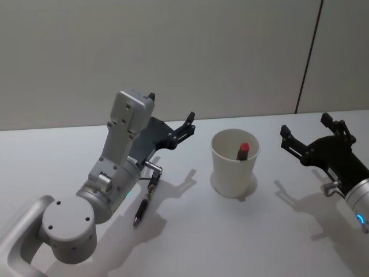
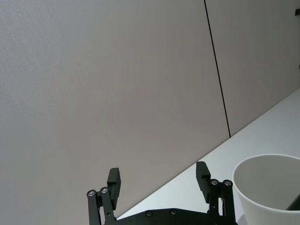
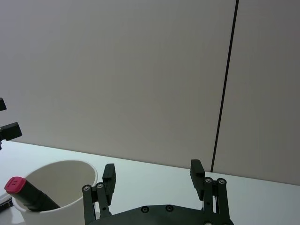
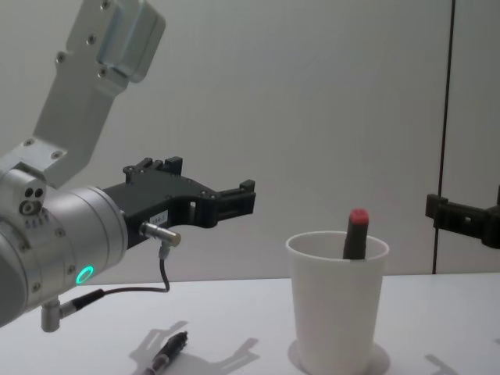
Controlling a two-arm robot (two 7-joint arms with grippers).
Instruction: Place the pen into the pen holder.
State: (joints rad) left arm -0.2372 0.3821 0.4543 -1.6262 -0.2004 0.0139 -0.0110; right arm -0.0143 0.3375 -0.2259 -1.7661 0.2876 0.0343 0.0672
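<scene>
Matt white paper for the cup (image 1: 233, 173), smooth wall. Smooth red plastic for the pen (image 1: 243, 150) cap. Satin silver metal on the left arm (image 1: 124, 133). Smooth matt white table (image 1: 242, 236).

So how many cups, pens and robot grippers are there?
White paper cup: 1
Pens: 2, a red-capped pen standing in the cup and a dark pen lying on the table
Grippers: 2, the left gripper and the right gripper, both open and empty
Total: 5

White table (image 1: 230, 242) w/ pen holder (image 1: 233, 167) upright, dark pen (image 1: 141, 209) flat.
</scene>
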